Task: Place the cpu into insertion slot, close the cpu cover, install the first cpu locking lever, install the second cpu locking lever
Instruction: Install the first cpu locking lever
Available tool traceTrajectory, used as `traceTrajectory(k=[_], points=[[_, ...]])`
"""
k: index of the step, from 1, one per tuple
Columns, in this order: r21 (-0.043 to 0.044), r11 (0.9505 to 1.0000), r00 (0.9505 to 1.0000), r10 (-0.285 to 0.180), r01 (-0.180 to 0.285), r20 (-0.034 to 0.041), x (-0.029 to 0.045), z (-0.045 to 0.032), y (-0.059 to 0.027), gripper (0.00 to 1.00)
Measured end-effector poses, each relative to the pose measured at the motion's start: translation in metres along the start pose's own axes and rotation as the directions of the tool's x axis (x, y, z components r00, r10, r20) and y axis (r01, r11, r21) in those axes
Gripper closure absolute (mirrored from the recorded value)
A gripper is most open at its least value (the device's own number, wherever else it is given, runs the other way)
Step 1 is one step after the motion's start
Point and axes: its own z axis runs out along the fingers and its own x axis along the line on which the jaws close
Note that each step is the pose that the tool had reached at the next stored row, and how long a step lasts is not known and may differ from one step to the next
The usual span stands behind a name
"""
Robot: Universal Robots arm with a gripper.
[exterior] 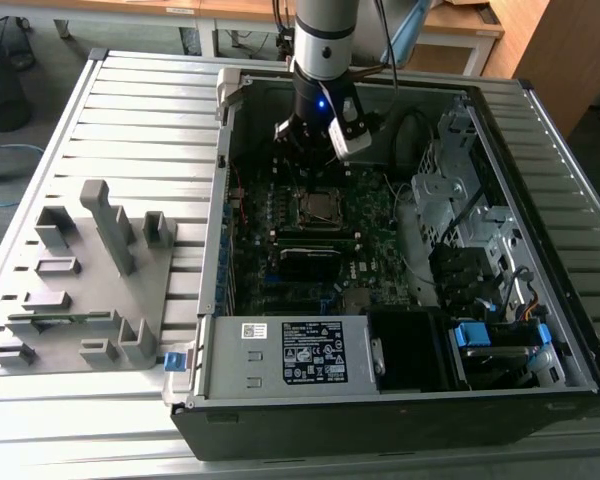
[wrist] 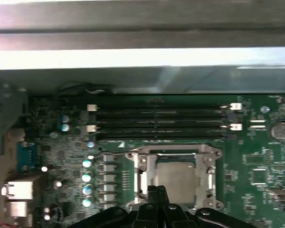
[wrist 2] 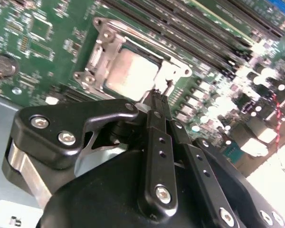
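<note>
The cpu (exterior: 320, 207) lies flat in the insertion slot on the motherboard, its silver-grey top showing in both wrist views (wrist 2: 132, 72) (wrist: 178, 178). The cpu cover (wrist 2: 100, 56) (wrist: 141, 162) lies down around the chip as a metal frame, and the slot itself is hidden beneath them. My gripper (exterior: 315, 150) hangs inside the computer case just above the socket's edge. Its black fingertips (wrist 2: 156, 97) (wrist: 155, 190) are pressed together at the cover's rim, next to a thin metal lever end (wrist 2: 169, 86). I cannot tell whether they touch it.
Long black memory slots (wrist: 161, 121) run beside the socket. The case holds a power supply (exterior: 300, 355) at the front and a drive cage (exterior: 450, 190) on the exterior view's right. A grey fixture tray (exterior: 80, 290) sits outside on the exterior view's left.
</note>
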Motion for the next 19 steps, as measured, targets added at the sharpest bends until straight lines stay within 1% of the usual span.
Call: traceTrajectory(k=[5,7,12,19], points=[[0.0001,1.0000,1.0000,0.000,0.000,0.0017,0.0130,0.0009,-0.0004,0.89],[0.0010,1.0000,1.0000,0.000,0.000,0.0021,0.0168,0.0012,-0.0003,0.89],[0.0021,1.0000,1.0000,0.000,0.000,0.0018,0.0176,-0.0004,-0.0004,0.89],[0.0018,1.0000,1.0000,0.000,0.000,0.0020,0.0173,-0.0132,-0.0002,0.89]])
